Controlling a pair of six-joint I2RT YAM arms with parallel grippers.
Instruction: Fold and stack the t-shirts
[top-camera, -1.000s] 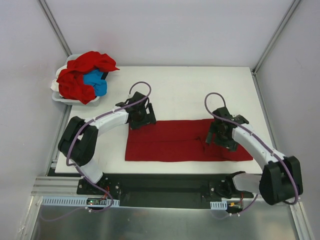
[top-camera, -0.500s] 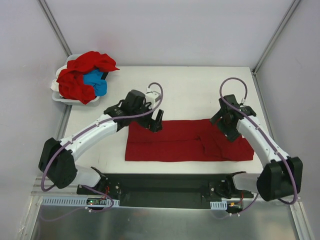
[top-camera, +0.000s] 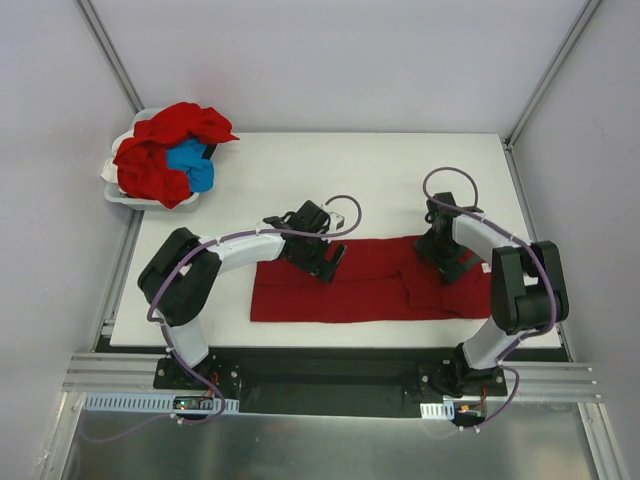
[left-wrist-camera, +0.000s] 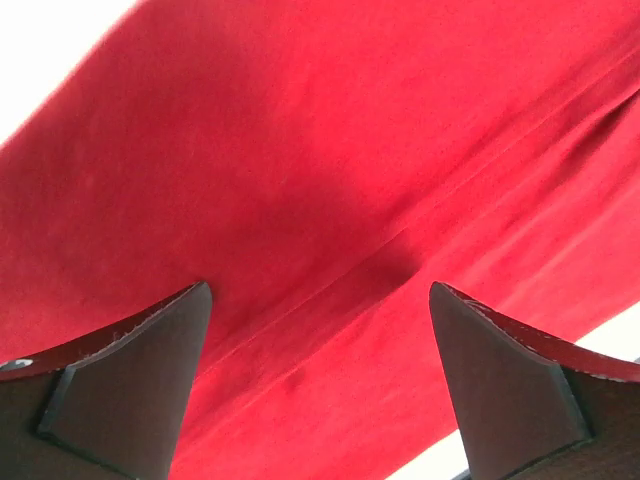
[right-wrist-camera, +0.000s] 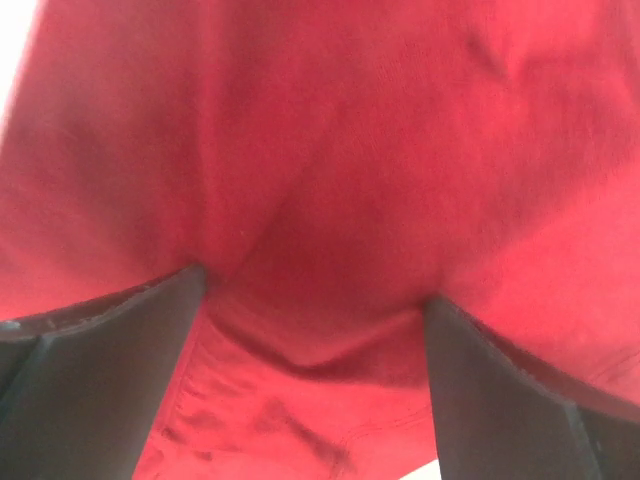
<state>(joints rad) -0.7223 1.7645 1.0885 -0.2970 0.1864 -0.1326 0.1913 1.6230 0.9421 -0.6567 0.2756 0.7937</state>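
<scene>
Only overhead, a bin (top-camera: 108, 175) of heaped t-shirts (top-camera: 160, 150); close-up, red cloth (left-wrist-camera: 300, 150).

surface: white table (top-camera: 380, 170) | on it: red t-shirt (top-camera: 350, 295), folded long, flat | white bin (top-camera: 110, 183) of heaped shirts (top-camera: 160, 150): beyond t-shirt's far-left end

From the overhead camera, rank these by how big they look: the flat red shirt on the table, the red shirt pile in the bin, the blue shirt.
1. Flat deep-red cloth t-shirt.
2. Crumpled red cloth heap in the white bin.
3. Bright blue cloth shirt, partly buried, so only its visible patch counts.
</scene>
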